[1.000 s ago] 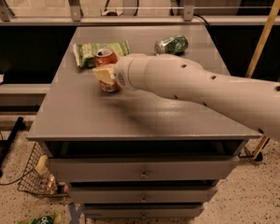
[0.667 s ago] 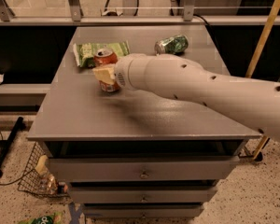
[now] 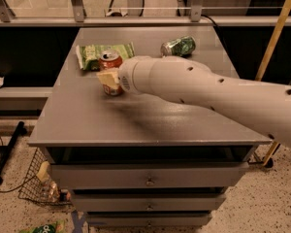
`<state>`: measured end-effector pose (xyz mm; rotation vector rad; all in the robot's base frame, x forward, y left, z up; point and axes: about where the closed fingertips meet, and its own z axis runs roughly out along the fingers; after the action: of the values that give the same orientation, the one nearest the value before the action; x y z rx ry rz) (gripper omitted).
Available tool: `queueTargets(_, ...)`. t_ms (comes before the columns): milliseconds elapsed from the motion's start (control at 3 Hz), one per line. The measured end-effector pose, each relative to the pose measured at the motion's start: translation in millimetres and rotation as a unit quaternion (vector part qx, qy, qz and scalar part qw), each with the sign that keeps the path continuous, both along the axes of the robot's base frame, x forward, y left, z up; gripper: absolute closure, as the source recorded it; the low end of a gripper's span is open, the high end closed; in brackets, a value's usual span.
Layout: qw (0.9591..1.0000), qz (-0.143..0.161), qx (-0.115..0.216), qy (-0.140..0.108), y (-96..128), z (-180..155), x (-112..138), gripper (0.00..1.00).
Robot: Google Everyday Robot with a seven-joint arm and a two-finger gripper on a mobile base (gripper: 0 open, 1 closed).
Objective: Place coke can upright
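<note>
The coke can (image 3: 110, 62) is red-orange with a silver top and stands upright on the grey cabinet top (image 3: 136, 115), just in front of the green snack bag (image 3: 94, 54). My gripper (image 3: 108, 78) sits at the end of the white arm (image 3: 203, 91), which reaches in from the right. It is right at the can's front side, with a tan finger (image 3: 106, 77) across the can's body. The can's middle is hidden behind it.
A green can (image 3: 178, 46) lies on its side at the back right of the cabinet top. Drawers (image 3: 148, 178) face the front below. A wire basket (image 3: 39, 186) stands on the floor at left, a yellow pole (image 3: 276, 33) at right.
</note>
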<state>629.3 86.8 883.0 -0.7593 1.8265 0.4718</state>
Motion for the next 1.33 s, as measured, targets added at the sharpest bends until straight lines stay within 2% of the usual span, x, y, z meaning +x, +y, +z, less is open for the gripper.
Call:
queueTargets(333,1.0000,0.001,0.000,-0.002,1.1,2.4,-1.0,0.00)
queueTargets(1000,0.9999,0.010,-0.009,0.001,-6.1,6.9,-4.0,0.00)
queueTargets(1333,0.9996,0.006,-0.025,0.011,-44.3,16.1,-11.4,0.00)
